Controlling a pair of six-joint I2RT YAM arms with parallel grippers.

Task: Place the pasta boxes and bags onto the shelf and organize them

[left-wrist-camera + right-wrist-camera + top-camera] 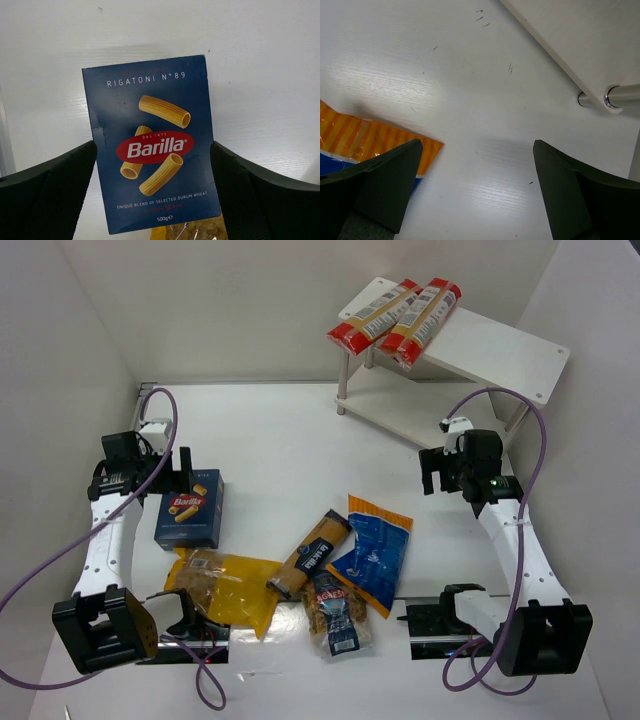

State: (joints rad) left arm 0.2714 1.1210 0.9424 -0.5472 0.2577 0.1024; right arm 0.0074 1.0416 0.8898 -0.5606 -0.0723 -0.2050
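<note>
Now the Barilla box [150, 100] lies flat at left, straight under the left gripper [153, 145], its long axis near-to-far, narrow width between 2 spread fingers [50, 190]. Right gripper [477, 145], also spread, hangs near the shelf [500, 345].

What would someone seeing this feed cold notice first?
Two long red-ended packs lie side by side on the top board of the white shelf, at the far right. The dark blue Barilla box lies flat at the left, with the open left tool over it. The yellow bag and the blue bag with orange top stand out at the near middle.
</note>
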